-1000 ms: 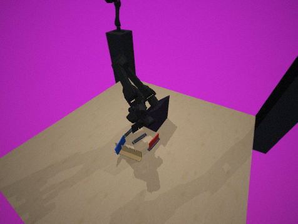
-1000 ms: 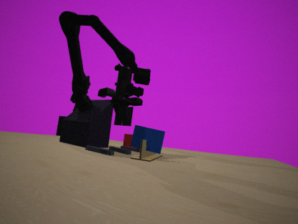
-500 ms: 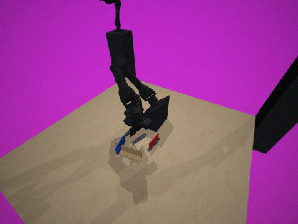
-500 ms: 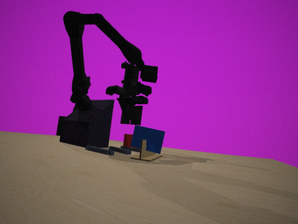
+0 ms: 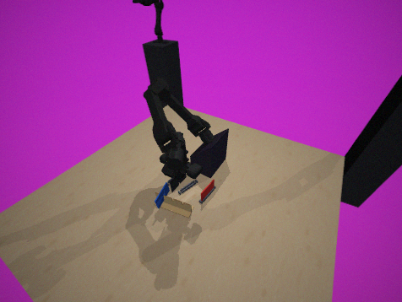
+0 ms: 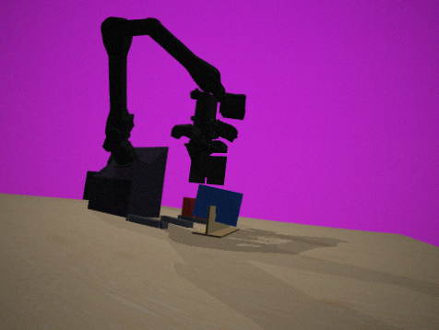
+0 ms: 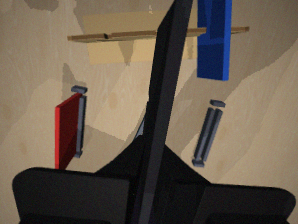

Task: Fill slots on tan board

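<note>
Tan wood-grained tabletop lies against a magenta background. Above the slotted tan board (image 5: 176, 207) (image 6: 211, 222) (image 7: 130, 35), the claw (image 5: 176, 175) (image 6: 208, 154) (image 7: 147, 141) grips a black board (image 5: 177, 184) (image 6: 216, 170) (image 7: 167, 75) upright, notch facing down. The blue board (image 5: 161, 196) (image 6: 221, 203) (image 7: 213, 55) stands across the tan board near one end; the red board (image 5: 207, 190) (image 6: 188, 206) (image 7: 67, 131) stands in its holder (image 5: 207, 196) (image 6: 193, 218) (image 7: 81, 125), apart from the tan board.

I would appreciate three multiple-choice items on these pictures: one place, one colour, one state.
1. Where is the blue board?
A flat under the arm
B across the tan board
C beside the red board

2. What colour is the board at the wrist view's left-hand holder?
A red
B green
C yellow

3. The wrist view's right-hand holder is:
A tipped over
B filled
C empty

1 B: it crosses near one end.
2 A: its face is red.
3 C: bare rails.
</note>
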Controlling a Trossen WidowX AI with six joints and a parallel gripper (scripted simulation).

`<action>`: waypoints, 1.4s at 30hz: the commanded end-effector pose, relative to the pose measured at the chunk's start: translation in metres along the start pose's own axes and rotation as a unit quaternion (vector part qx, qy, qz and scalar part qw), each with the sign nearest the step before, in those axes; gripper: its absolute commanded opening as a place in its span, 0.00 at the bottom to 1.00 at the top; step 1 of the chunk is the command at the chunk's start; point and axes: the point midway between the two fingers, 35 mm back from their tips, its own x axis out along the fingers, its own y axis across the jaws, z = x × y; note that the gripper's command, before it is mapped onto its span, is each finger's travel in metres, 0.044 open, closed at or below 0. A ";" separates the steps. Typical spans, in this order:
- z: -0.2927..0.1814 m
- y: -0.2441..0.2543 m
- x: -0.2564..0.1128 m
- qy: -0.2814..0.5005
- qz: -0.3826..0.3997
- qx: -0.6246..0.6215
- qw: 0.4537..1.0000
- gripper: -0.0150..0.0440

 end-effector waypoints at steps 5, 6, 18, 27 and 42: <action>0.024 -0.003 0.000 -0.003 -0.001 -0.040 0.999 0.25; 0.026 -0.003 0.000 -0.003 -0.001 -0.045 0.999 0.25; 0.053 -0.008 0.003 -0.003 -0.003 -0.096 0.995 0.25; 0.054 -0.008 0.026 -0.003 -0.004 -0.096 0.995 0.25; 0.054 -0.008 0.033 -0.003 -0.004 -0.096 0.995 0.25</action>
